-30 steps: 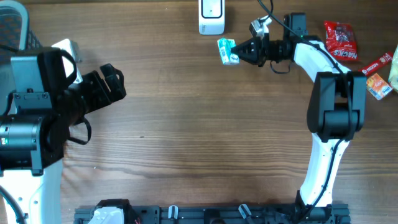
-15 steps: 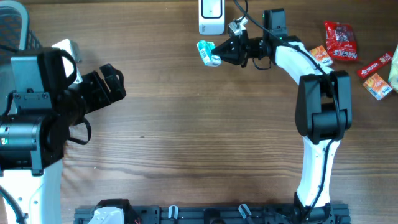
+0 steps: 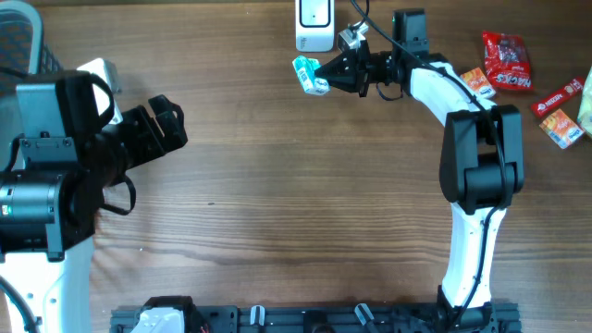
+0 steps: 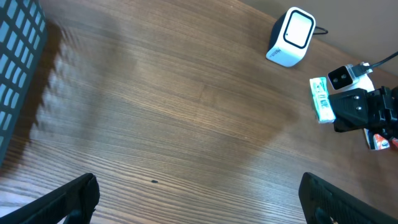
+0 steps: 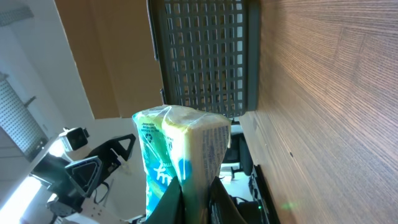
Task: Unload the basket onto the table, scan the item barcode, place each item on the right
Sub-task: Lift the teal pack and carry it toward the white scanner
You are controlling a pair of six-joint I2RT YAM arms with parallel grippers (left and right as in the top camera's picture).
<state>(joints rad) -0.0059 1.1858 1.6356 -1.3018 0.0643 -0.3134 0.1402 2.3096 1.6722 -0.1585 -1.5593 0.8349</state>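
Observation:
A small green-and-white packet (image 3: 310, 76) hangs well above the table at the back, slightly below and left of the white scanner box (image 3: 314, 25). My right gripper (image 3: 326, 74) is shut on the packet (image 5: 180, 155), its dark fingers (image 5: 174, 202) pinching the lower edge. In the left wrist view the scanner (image 4: 291, 37) stands at the far right, and the packet (image 4: 321, 99) sits close beside it in the right arm's grip. My left gripper (image 3: 171, 125) stays at the table's left side. It is open wide (image 4: 205, 205) over bare wood, with nothing between its fingers.
A red snack bag (image 3: 506, 60) and orange packets (image 3: 560, 120) lie at the back right. Another orange packet (image 3: 476, 81) peeks out beside the right arm. A grey mesh basket (image 3: 18, 37) stands at the far left corner, with a white object (image 3: 97, 69) next to it.
My right arm has carried the packet leftward until it is below the scanner, and it has barely moved in the last half second. The left arm is unchanged.

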